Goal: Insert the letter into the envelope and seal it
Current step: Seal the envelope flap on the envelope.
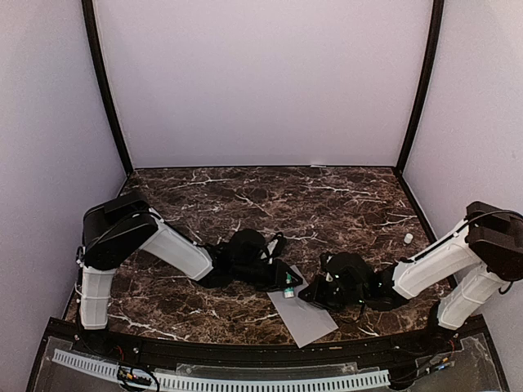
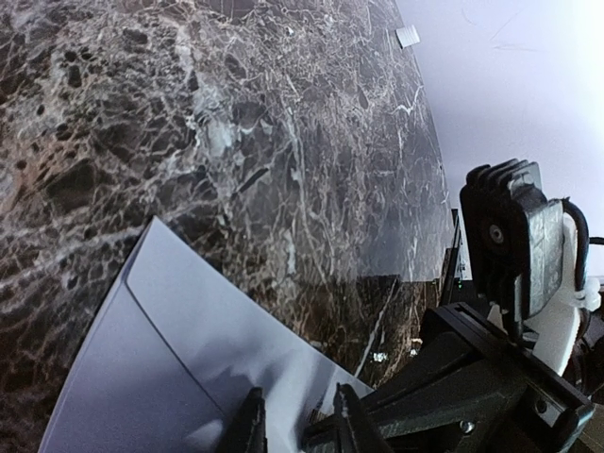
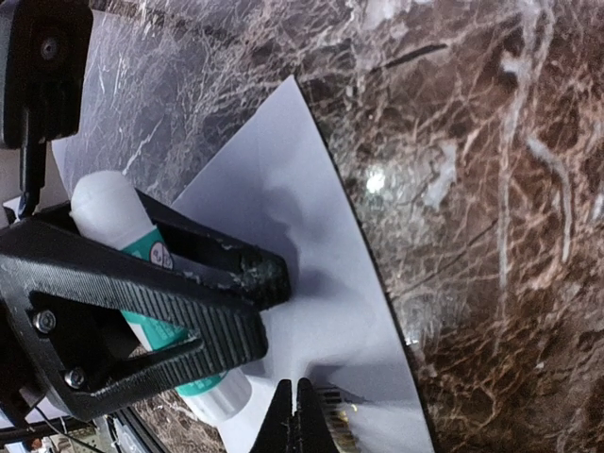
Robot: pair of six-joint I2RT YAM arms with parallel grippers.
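While the left gripper point(image 1: 286, 286) clamps a white glue stick point(image 3: 113, 212) whose teal label is unreadable, the right gripper point(image 3: 294, 415) stands closed, empty, over the grey envelope point(image 1: 309, 320), lower centre.

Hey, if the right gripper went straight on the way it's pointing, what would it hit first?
Most likely the grey envelope: the shut right gripper aims down onto it, beside the glue stick. Depth is unclear.

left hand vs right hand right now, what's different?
Left hand grips the glue stick; right hand holds nothing. Left hand's jaws stand apart around the stick; right hand's are fully shut. Both hang low over the grey envelope, near each other.
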